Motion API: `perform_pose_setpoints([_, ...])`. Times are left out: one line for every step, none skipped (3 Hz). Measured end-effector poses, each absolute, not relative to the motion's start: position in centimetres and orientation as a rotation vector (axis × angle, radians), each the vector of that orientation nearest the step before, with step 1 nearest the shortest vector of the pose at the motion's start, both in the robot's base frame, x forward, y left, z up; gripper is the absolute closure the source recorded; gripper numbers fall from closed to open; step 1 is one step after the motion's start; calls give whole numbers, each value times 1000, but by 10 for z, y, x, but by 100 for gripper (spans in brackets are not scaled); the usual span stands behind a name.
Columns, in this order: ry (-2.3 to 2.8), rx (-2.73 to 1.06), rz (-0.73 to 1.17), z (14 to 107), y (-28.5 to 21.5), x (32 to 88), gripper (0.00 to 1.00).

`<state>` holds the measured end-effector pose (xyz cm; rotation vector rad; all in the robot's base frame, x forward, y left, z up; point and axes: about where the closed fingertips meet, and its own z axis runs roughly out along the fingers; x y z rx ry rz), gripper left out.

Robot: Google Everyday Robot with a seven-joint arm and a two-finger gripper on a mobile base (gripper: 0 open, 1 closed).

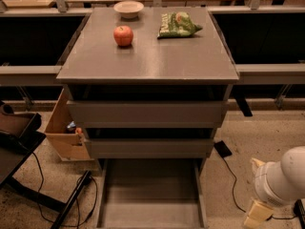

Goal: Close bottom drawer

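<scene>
The bottom drawer [150, 194] of the grey cabinet [147, 61] is pulled far out toward me. Its shallow grey tray looks empty, and its near end is cut off by the lower frame edge. The middle drawer [148, 147] and the top drawer [147, 112] stand out only slightly. My arm's white rounded joint [281, 175] is at the bottom right, to the right of the open drawer and apart from it. My gripper [255, 216], a cream part below the joint, is low near the floor and partly out of frame.
A red apple [123, 35], a white bowl [128, 8] and a green snack bag [177, 25] lie on the cabinet top. A cardboard box [64, 135] stands left of the drawers. Cables [40, 180] and a dark stand [19, 137] are at the left, and a black cable [233, 180] is at the right.
</scene>
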<state>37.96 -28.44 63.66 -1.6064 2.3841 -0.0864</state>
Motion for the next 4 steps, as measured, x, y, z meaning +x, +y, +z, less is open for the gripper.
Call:
perform_pose_setpoints([2384, -1607, -86, 637, -284, 380, 0])
perform_pose_setpoints([2368, -1606, -41, 619, -277, 382, 0])
perform_pose_setpoints([2359, -1606, 98, 548, -249, 367, 0])
perform_pose_setpoints([2350, -1584, 250, 460, -219, 337, 16])
